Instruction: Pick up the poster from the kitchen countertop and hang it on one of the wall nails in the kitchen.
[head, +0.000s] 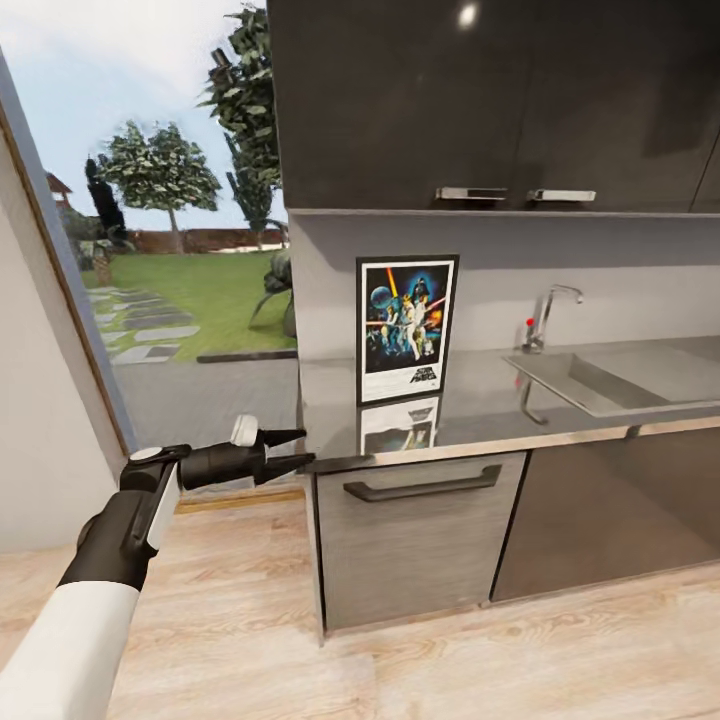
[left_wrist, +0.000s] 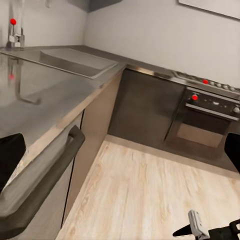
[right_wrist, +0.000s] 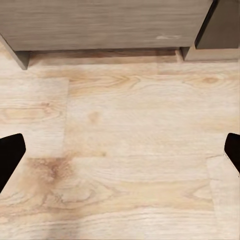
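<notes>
The poster (head: 407, 328) stands upright on the kitchen countertop (head: 480, 405), clear of the back wall, left of the sink (head: 610, 380), its long axis vertical. The left gripper (head: 290, 449) hovers with fingers spread and empty just off the countertop's front left corner, so the poster lies ahead of it, higher and further in over the slab. The right gripper (right_wrist: 120, 150), also spread and empty, faces the wooden floor (right_wrist: 130, 165), so I judge the left arm nearer.
</notes>
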